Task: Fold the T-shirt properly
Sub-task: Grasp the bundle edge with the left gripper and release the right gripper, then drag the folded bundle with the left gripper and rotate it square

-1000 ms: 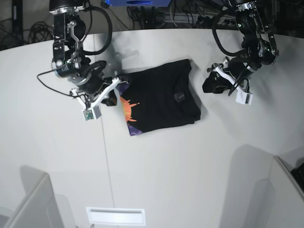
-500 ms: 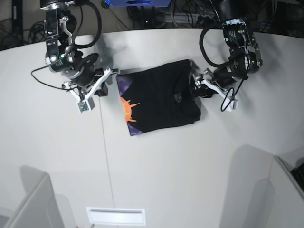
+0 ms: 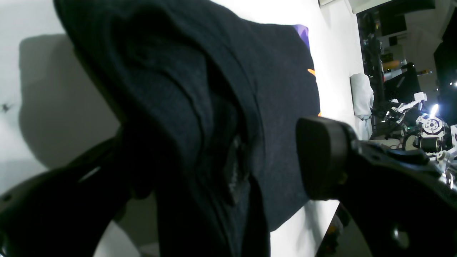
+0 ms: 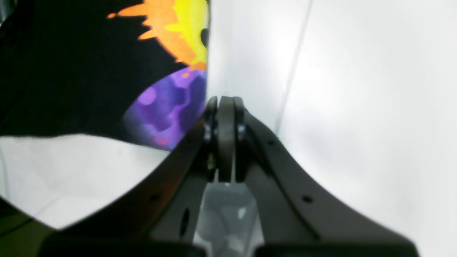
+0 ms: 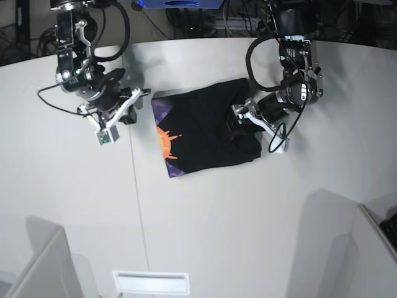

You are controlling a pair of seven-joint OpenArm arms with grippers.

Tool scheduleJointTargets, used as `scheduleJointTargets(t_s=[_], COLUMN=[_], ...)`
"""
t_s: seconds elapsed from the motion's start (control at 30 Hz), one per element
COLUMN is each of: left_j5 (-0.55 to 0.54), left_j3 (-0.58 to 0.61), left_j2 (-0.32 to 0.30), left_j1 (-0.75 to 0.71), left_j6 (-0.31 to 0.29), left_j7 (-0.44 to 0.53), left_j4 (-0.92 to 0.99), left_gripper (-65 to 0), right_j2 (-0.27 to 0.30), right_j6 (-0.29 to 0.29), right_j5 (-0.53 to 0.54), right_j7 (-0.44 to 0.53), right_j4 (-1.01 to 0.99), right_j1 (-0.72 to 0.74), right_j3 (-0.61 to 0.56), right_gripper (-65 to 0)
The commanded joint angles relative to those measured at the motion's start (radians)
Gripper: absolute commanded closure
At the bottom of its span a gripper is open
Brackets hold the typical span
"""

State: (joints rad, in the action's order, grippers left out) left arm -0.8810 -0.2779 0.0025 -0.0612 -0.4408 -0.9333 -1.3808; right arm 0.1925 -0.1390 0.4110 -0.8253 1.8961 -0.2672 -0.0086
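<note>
The black T-shirt [image 5: 208,130] lies folded in the middle of the white table [image 5: 205,217], with its purple and orange print [image 5: 164,139] showing along the left edge. My left gripper [image 5: 243,121] is at the shirt's right edge and stands open. In the left wrist view a raised fold of the black T-shirt [image 3: 185,107] sits between the wide fingers [image 3: 321,160]. My right gripper [image 5: 127,112] is shut on nothing, just left of the shirt's upper left corner. In the right wrist view its closed fingertips [image 4: 226,107] are beside the purple print [image 4: 167,103].
A thin seam [image 5: 138,198] runs down the tabletop. White partitions stand at the lower left [image 5: 37,267] and lower right [image 5: 366,248]. A slot [image 5: 151,281] sits near the front edge. Cables and a blue object [image 5: 180,3] lie behind the table.
My left arm has swung left onto the shirt's right edge and its jaws have opened wide. My right gripper has drawn back up and left from the shirt's left edge.
</note>
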Motion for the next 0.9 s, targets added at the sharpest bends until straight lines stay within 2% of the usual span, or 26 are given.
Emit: scheduleJointTargets(t_s=[0.0, 0.03, 0.1, 0.2, 0.23, 0.3, 0.33, 0.57, 0.87], left_j5=[0.027, 0.027, 0.027, 0.027, 0.027, 0.027, 0.027, 0.026, 0.027], left_j3=[0.002, 0.002, 0.002, 0.002, 0.002, 0.004, 0.009, 0.196, 0.403], left_j2=[-0.003, -0.003, -0.005, -0.005, -0.009, -0.020, -0.028, -0.149, -0.255], left_j1=[-0.001, 0.002, 0.008, 0.011, 0.011, 0.013, 0.013, 0.076, 0.212], left_j6=[0.026, 0.026, 0.026, 0.038, 0.069, 0.130, 0.150, 0.156, 0.158], left_j7=[-0.023, -0.023, -0.025, -0.026, -0.026, -0.026, -0.026, -0.034, -0.125], left_j4=[-0.002, -0.002, -0.002, -0.002, -0.004, -0.004, -0.004, -0.013, -0.004], left_gripper=[-54.8, -51.2, -39.8, -18.1, -10.7, 0.0, 0.0, 0.0, 0.0], right_j2=[0.005, 0.003, 0.003, 0.002, 0.002, 0.002, 0.002, -0.003, -0.077], right_j6=[-0.007, -0.007, -0.007, -0.009, -0.009, -0.009, -0.009, -0.009, -0.011], right_j5=[0.004, 0.004, 0.004, 0.004, 0.004, 0.004, 0.004, 0.006, 0.006], right_j7=[0.021, 0.021, 0.021, 0.022, 0.022, 0.022, 0.022, 0.022, 0.022], right_j4=[0.020, 0.020, 0.020, 0.020, 0.020, 0.020, 0.020, 0.020, 0.020], right_j1=[-0.001, -0.002, -0.004, -0.014, -0.016, -0.017, -0.017, -0.037, -0.065], right_j3=[0.023, 0.039, 0.062, 0.109, 0.124, 0.155, 0.170, 0.267, 0.416], right_gripper=[0.0, 0.0, 0.0, 0.0, 0.0, 0.0, 0.0, 0.0, 0.0])
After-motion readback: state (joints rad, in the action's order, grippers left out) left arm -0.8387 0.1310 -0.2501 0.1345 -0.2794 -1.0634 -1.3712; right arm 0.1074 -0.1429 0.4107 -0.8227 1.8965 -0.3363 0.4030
